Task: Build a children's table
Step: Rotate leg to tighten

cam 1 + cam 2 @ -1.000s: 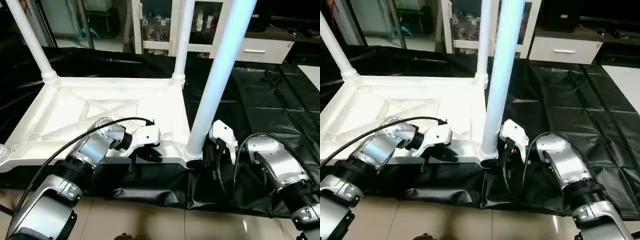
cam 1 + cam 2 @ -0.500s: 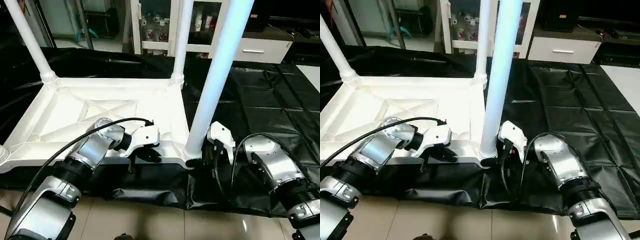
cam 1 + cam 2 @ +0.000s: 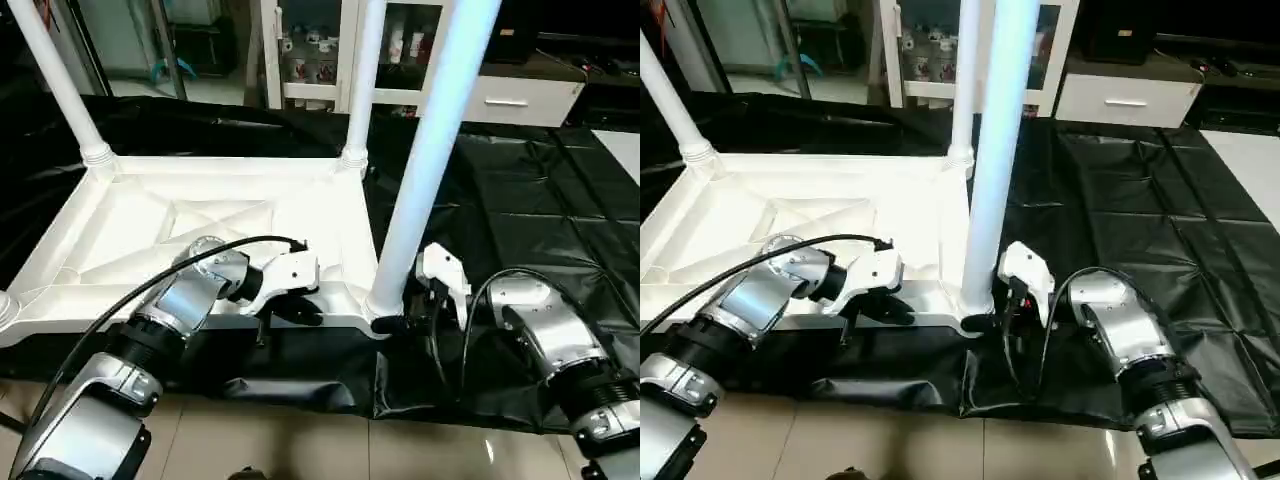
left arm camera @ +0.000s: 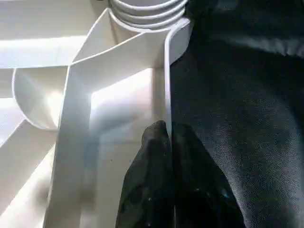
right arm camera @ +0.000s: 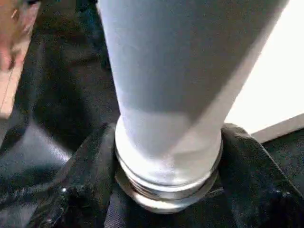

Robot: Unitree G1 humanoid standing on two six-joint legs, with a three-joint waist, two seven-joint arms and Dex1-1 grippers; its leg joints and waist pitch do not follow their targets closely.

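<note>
Behind the black-draped desk [image 3: 520,190], at 12 o'clock, stand a glass-fronted cabinet [image 3: 320,50] holding small bottles and a white drawer unit [image 3: 515,100]; pale floor tiles [image 3: 300,440] run along the near edge. The children's table [image 3: 215,235] lies upside down on the desk (ribbed underside up), legs rising from its corner sockets. The left hand [image 3: 295,310] is clamped on the near rim at 6 o'clock. The right hand [image 3: 395,322] is closed around the base of the near-right leg [image 3: 425,160], at its socket.
</note>
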